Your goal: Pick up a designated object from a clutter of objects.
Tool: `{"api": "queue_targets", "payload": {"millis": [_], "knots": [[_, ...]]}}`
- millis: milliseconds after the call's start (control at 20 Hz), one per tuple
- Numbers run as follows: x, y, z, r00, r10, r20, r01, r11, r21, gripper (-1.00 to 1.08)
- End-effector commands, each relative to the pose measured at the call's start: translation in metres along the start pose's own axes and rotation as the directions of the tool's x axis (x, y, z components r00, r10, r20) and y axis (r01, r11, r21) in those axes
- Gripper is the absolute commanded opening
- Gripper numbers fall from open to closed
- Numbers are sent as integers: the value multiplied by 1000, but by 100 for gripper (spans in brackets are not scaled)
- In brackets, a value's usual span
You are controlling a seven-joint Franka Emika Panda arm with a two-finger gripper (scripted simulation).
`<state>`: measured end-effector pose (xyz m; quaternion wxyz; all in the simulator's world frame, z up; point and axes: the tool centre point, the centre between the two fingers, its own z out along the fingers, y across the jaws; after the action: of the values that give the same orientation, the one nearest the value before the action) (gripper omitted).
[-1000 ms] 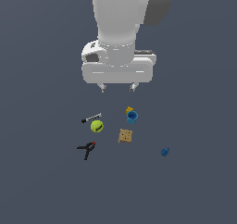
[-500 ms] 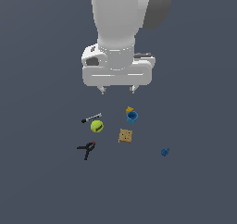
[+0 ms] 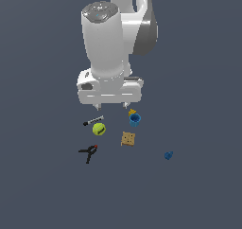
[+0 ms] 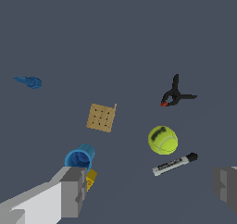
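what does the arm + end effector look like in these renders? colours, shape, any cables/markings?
Arm: glossy white rounded casing, with a dark grey section behind the upper link and a grey cap on top. The hand is a wide white block with a dark recess on one end. End effector: two short pale fingertips in the exterior view, blocky grey fingers in the wrist view. No cables visible, but small markings on the grey cap.
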<state>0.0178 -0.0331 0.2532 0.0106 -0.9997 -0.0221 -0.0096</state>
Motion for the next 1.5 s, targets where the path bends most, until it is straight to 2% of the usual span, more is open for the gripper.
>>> {"api": "queue_targets", "payload": {"millis": [0, 350, 650, 1000, 1450], "knots": [[-1, 13, 24, 1000, -14, 3, 14, 1000, -1, 100], [-13, 52, 97, 998, -60, 11, 60, 998, -9, 100], [-26, 73, 137, 996, -87, 17, 87, 996, -15, 100], [-35, 84, 158, 995, -101, 21, 102, 995, -18, 100], [-36, 84, 171, 995, -100, 23, 101, 995, -18, 100]]}}
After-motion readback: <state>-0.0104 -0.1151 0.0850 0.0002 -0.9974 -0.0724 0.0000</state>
